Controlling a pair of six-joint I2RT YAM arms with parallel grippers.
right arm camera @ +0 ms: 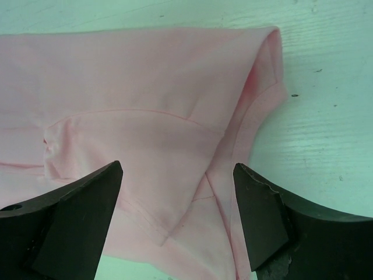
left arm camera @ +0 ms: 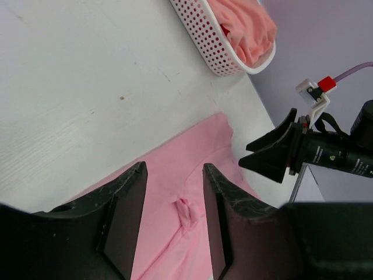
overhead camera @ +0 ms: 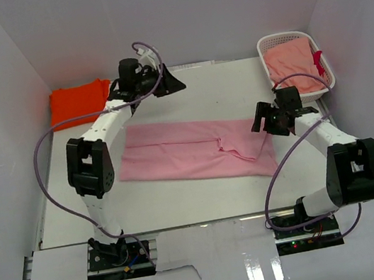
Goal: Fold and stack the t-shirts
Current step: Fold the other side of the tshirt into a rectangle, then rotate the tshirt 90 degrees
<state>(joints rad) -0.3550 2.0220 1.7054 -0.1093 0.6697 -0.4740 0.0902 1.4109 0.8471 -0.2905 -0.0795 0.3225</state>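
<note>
The big white table (overhead camera: 183, 205) holds everything. The pink t-shirt (overhead camera: 189, 150) lies spread out flat on it, folded into a long strip. Its right end is right under the right claw (overhead camera: 264, 121), and the rest of it runs off toward the left claw (overhead camera: 166, 82), which is up over the far side of the table, just past the shirt's far edge. The white basket (overhead camera: 285, 39) with little holes sits behind the right claw, in the far right corner, and a peach cloth (overhead camera: 290, 61) is bunched up inside it. The orange t-shirt (overhead camera: 78, 100) lies folded in the far left corner, out to the left of the left claw and not touching the pink one. The left claw (left arm camera: 175, 169) has its two fingers apart with nothing between them; only the pink t-shirt (left arm camera: 169, 192) shows down below. The right claw (right arm camera: 178, 172) is spread wide and holds nothing, and the pink t-shirt (right arm camera: 145, 87) with its sleeve seam lies flat under it. A small bump (overhead camera: 225, 146) of cloth sticks up in the pink shirt, a little to the left of the right claw.
</note>
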